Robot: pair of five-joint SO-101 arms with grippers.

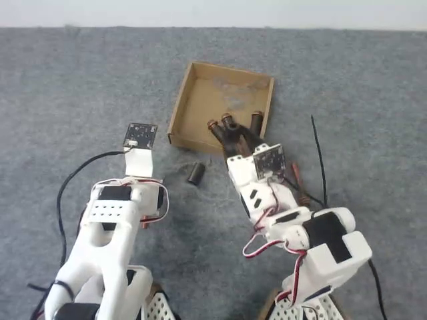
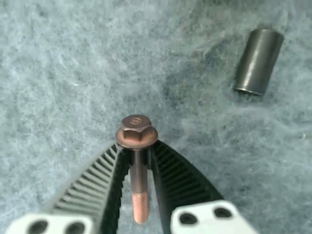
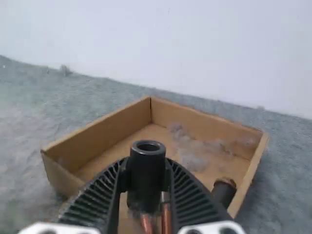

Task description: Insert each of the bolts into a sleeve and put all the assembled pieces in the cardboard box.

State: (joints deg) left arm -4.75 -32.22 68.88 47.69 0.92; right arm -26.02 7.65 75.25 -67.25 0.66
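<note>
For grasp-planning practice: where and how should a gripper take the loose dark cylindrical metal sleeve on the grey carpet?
Grip the dark cylindrical metal sleeve at mid-length, from above, jaws closing across its curved sides. It lies on its side on the grey carpet, apart from the cardboard box, so both flanks look free.

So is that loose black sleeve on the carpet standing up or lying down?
Lying down: the sleeve rests lengthwise on the carpet, its curved side facing up.

— What lies under everything?
— Grey fuzzy carpet [image 1: 60, 93], spreading to every edge but the top.
— And behind it?
— A white wall [image 1: 213, 12] along twelve o'clock.
— Anything loose?
— Pale fluff [image 3: 192, 153], toward twelve o'clock from the middle.
</note>
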